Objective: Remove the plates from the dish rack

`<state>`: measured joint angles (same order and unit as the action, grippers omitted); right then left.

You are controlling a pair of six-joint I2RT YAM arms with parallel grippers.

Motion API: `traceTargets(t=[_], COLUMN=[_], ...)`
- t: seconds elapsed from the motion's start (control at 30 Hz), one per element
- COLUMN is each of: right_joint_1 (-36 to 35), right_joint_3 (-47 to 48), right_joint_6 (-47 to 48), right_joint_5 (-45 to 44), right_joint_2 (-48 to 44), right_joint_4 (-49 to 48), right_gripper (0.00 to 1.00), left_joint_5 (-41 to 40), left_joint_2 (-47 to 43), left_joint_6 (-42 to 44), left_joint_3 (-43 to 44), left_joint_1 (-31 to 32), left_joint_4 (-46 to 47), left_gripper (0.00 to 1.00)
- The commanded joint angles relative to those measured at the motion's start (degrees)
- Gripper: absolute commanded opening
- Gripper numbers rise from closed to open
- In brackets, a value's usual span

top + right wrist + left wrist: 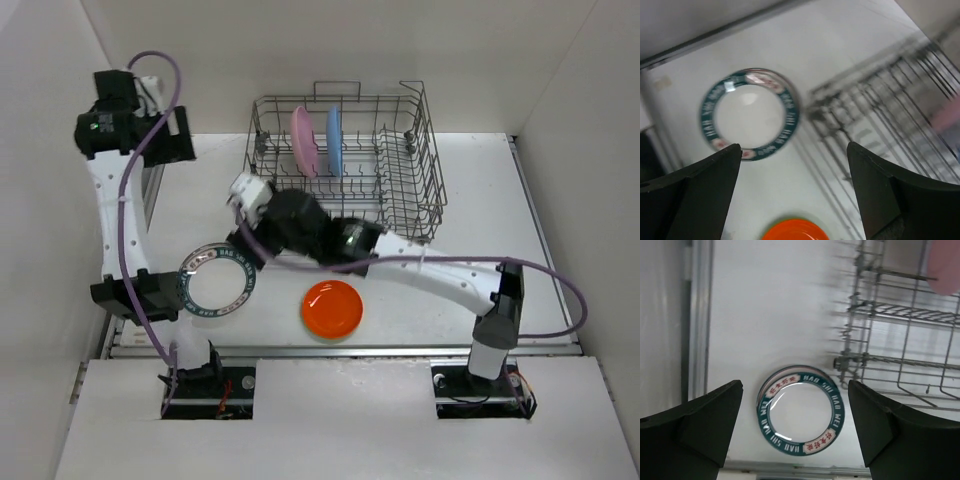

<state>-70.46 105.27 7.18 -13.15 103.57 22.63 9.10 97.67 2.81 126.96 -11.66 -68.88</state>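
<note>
jaws spread and empty on both arms: right gripper hangs at frame centre, nearer than left gripper to the pink plate and blue plate, standing on edge in the dish rack just to its upper right.

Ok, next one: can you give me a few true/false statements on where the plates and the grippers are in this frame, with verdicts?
1. A pink plate and a blue plate stand upright in the dish rack. True.
2. The orange plate sits in the rack. False: it lies flat on the table, in front of the rack.
3. The right gripper is shut on the teal-rimmed plate. False: its jaws are open and empty, and that plate lies on the table.
4. The left gripper is open and holds nothing. True.
</note>
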Motion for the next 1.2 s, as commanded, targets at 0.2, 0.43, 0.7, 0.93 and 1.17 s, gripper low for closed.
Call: traceTargets(t=[0.2, 0.43, 0.7, 0.93, 1.17], right_joint_1=[34.49, 50.4, 57.88, 59.12, 59.65], right_joint_3=[-0.34, 8.71, 5.74, 6.0, 5.38], right_joint_6=[-21.59, -24.14, -24.14, -23.09, -22.57], right_joint_5=[1.3, -8.99, -11.82, -10.67, -10.67], right_joint_2=[-8.9, -4.6, 0.84, 4.8, 7.7], right_joint_4=[5.84, 13.84, 9.9, 8.75, 8.22], right_gripper=[0.92, 0.92, 0.92, 0.91, 0.91], left_joint_5=[-7.52, -19.12, -33.16, -43.56, -39.11], left_joint_2=[8.32, 17.89, 29.68, 33.19, 34.87], left_joint_6=[-1.93, -8.94, -7.48, -5.01, -3.6], left_joint_3=[5.41, 11.45, 17.62, 17.1, 15.69], left_joint_1=[19.13, 30.55, 36.53, 37.68, 37.68], left_joint_4=[13.85, 25.9, 28.97, 32.84, 32.85], left_gripper=[0.83, 0.82, 0.86, 0.81, 0.65])
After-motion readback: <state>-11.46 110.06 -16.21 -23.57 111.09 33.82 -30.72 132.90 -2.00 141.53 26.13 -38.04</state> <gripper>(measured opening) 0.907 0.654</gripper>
